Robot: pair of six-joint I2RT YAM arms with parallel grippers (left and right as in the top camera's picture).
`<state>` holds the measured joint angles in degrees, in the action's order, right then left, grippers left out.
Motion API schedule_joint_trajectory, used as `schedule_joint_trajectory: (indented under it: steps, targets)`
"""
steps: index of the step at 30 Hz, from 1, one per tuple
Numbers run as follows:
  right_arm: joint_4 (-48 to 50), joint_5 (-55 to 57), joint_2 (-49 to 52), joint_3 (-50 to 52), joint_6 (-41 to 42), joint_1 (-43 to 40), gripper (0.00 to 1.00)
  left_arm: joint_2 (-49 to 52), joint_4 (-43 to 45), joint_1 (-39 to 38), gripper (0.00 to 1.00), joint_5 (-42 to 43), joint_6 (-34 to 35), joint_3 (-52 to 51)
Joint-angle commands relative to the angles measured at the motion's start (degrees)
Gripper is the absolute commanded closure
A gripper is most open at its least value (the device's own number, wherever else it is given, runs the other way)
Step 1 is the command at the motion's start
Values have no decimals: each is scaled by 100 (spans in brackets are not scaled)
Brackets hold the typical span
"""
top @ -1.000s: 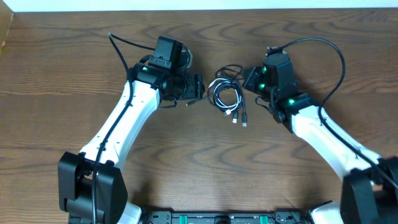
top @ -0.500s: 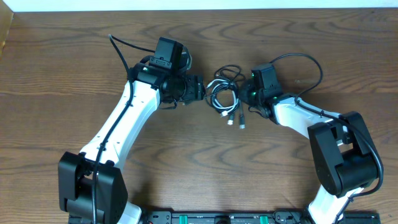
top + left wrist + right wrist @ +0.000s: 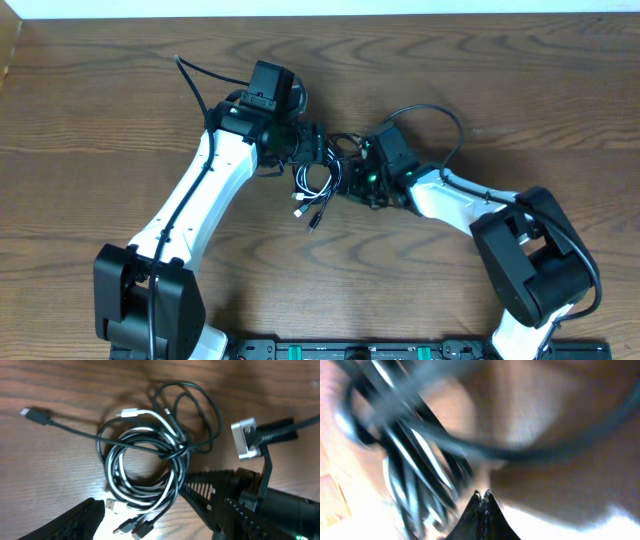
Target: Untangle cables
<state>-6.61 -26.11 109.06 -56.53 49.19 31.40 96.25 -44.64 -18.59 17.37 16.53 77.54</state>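
Observation:
The cables [image 3: 318,182] lie in one tangled coil of black and white cords on the wooden table, between my two grippers. In the left wrist view the coil [image 3: 145,460] lies just ahead of my left gripper [image 3: 142,510], which is open, and several plug ends reach in between its fingers. One black plug [image 3: 35,415] trails off to the left. My right gripper [image 3: 352,185] is at the coil's right side. The right wrist view is blurred and shows the right gripper [image 3: 482,494] shut with nothing seen between its tips, and the cables [image 3: 415,465] beside it.
Thick black robot cables arch over both wrists, the right one [image 3: 430,115] looping behind the right arm, the left one [image 3: 195,80] behind the left arm. A silver metal piece [image 3: 245,437] sits right of the coil. The table's far edge [image 3: 320,14] runs along the top.
My right gripper has swung left and closed. The cable coil has shifted left and nearer, up to the left gripper. The left arm has hardly moved.

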Motion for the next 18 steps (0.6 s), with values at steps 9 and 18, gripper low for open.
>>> schedule_joint_trajectory:
  steps: [9, 18]
  targets:
    - [-1322, -278, -1718, -382, -2061, -417, 69, 22, -11, 4, 66, -354, 348, -52]
    - [-1091, 868, -2540, -376, -2756, -1384, 99, 546, -245, -92, 92, 92, 833, -197]
